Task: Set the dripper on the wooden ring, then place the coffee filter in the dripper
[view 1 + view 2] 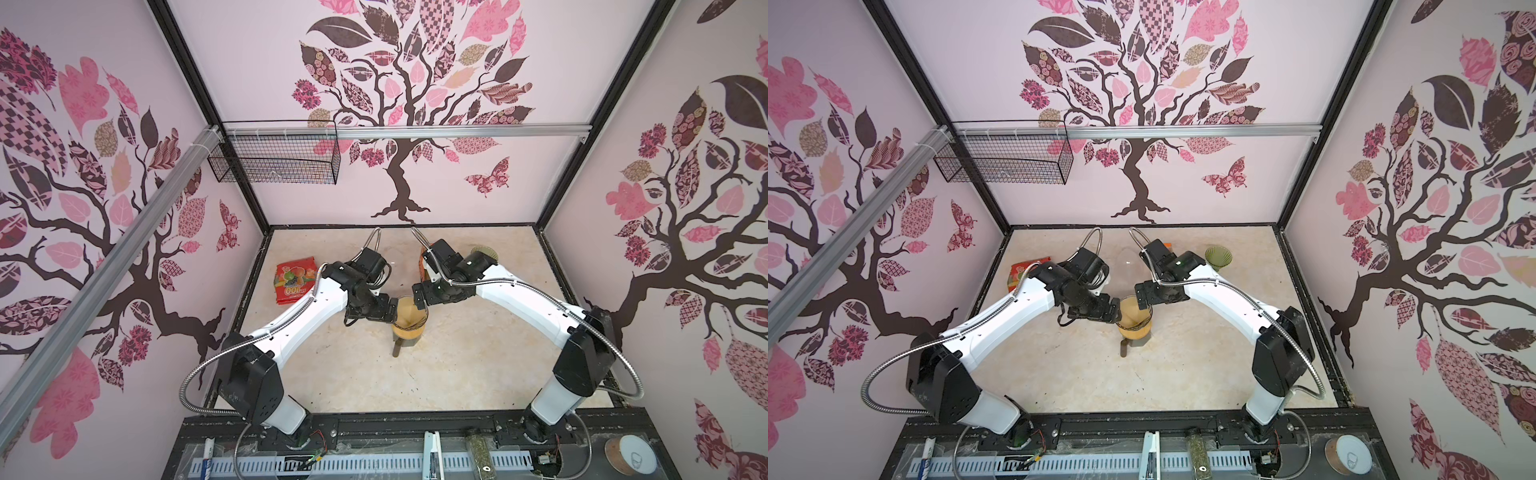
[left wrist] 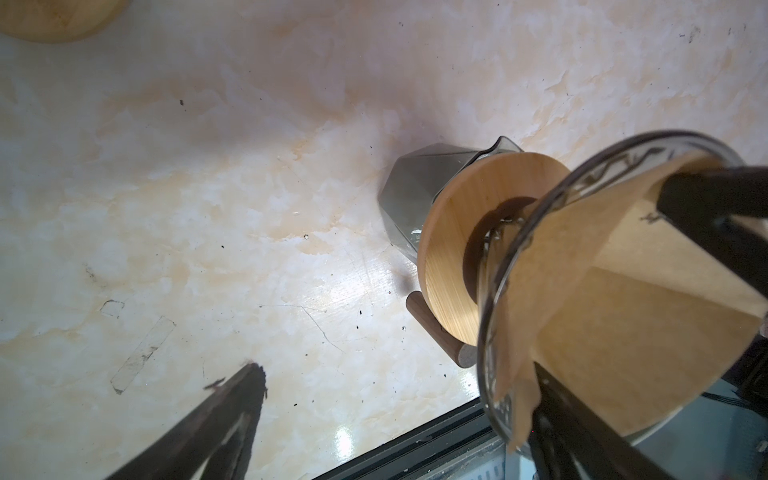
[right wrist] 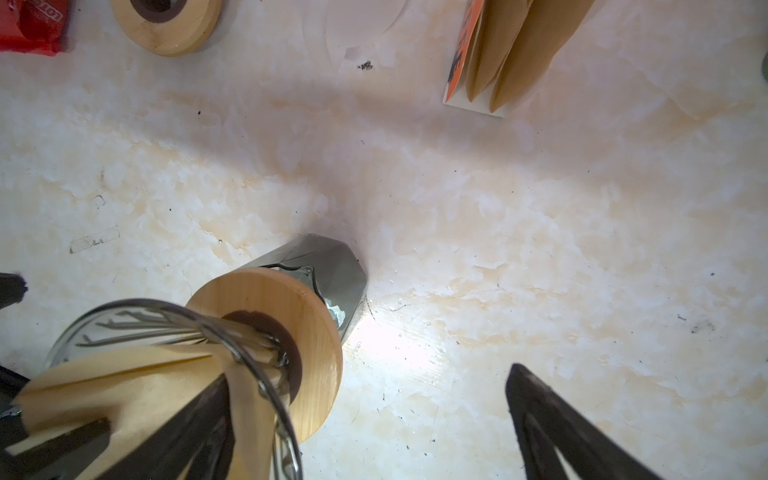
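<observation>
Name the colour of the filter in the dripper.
The filter is tan, clearest in the left wrist view.

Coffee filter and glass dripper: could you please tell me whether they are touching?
Touching. The left wrist view shows the coffee filter sitting inside the glass dripper, with its paper edge pressed against the rim.

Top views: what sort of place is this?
Probably a lab robot cell staged for coffee tasks: decal-covered wall panels, two arms on a front rail, a glass dripper and marble-look tabletop.
</observation>
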{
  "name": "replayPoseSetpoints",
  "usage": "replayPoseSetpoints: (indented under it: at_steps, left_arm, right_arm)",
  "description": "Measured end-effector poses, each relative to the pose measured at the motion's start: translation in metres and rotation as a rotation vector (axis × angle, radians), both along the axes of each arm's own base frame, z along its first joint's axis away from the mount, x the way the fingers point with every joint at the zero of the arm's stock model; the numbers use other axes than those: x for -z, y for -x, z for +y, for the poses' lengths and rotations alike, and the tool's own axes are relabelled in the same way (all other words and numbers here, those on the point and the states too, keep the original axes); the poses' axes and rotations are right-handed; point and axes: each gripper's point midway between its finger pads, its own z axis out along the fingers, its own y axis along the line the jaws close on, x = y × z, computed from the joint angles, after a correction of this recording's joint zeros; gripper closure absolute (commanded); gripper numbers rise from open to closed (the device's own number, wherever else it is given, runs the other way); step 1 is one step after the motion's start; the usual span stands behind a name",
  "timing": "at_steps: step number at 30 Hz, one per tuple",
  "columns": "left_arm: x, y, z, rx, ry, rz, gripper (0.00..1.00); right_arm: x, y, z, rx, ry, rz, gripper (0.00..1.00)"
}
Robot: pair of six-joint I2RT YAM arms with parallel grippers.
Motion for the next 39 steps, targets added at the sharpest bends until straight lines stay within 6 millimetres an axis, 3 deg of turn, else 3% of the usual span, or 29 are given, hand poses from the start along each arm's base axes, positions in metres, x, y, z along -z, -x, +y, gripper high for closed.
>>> replayPoseSetpoints:
  at_steps: [39]
  left_arm:
    - [0.0080,-0.0024,-0.0022,0.004,-0.009,0.015,0.03]
  right_arm:
    - [-0.0042,0.0042,0.0081,-0.015,-0.036,0.016,0.00]
